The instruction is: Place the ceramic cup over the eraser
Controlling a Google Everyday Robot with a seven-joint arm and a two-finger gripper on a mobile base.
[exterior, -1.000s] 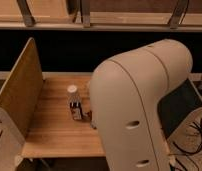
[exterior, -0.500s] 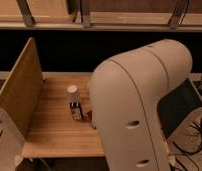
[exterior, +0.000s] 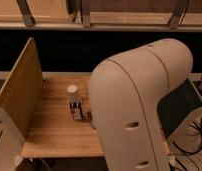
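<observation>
The ceramic cup [exterior: 72,90] is a small whitish-cream cylinder standing upright on the wooden table [exterior: 49,130], near its middle. Right in front of it, on the near side, is the eraser [exterior: 75,112], a tiny dark block with a pale patch. The two look touching or nearly so; the cup is behind the eraser, not over it. My gripper is hidden behind the arm's big white shell [exterior: 139,105], which fills the right half of the view and covers the right part of the table.
A tall wooden board [exterior: 19,92] stands on edge along the table's left side. A dark gap and wooden shelves [exterior: 94,20] run behind the table. Cables [exterior: 196,137] lie on the floor at the right.
</observation>
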